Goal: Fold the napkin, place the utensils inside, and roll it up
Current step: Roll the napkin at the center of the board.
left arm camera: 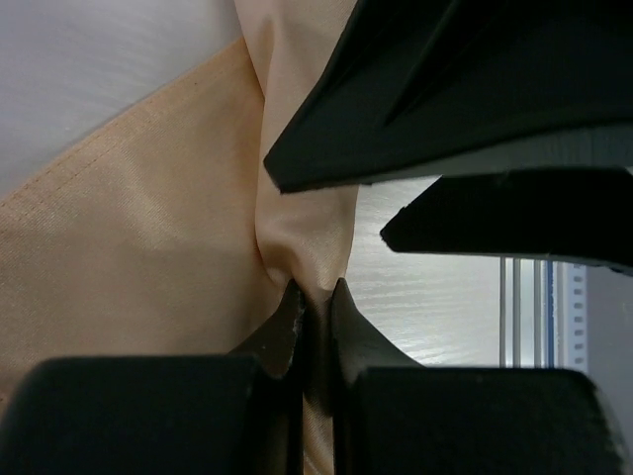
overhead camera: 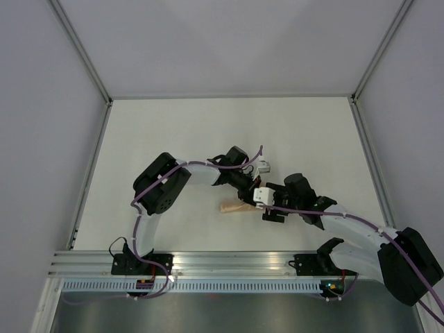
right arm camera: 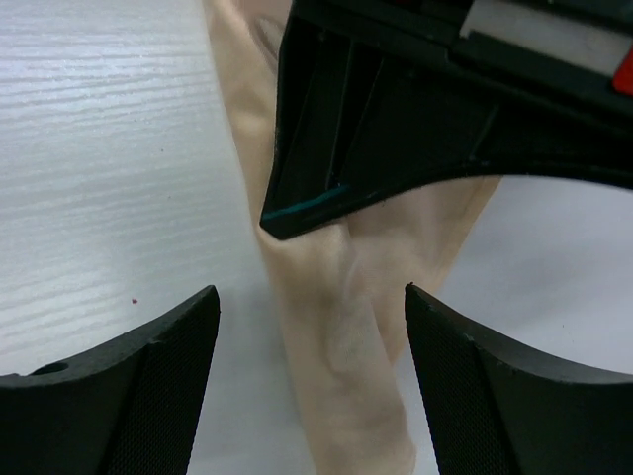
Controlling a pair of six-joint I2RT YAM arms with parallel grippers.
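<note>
The peach-orange napkin (overhead camera: 233,207) lies partly flat on the white table, one edge gathered in a fold, between the two arms. In the left wrist view my left gripper (left arm camera: 315,289) is shut on a pinched fold of the napkin (left arm camera: 148,228), with cloth running down between its fingers. My right gripper (right arm camera: 312,291) stands open, one finger on each side of the napkin fold (right arm camera: 346,336), not touching it. The black body of the left gripper (right arm camera: 376,129) sits just above the fold in the right wrist view. From above, both grippers meet at the napkin's right end (overhead camera: 258,202). The utensils are hidden.
The white table (overhead camera: 173,139) is bounded by grey walls with metal frame posts (overhead camera: 90,173) on both sides. An aluminium rail (overhead camera: 229,262) carrying the arm bases runs along the near edge.
</note>
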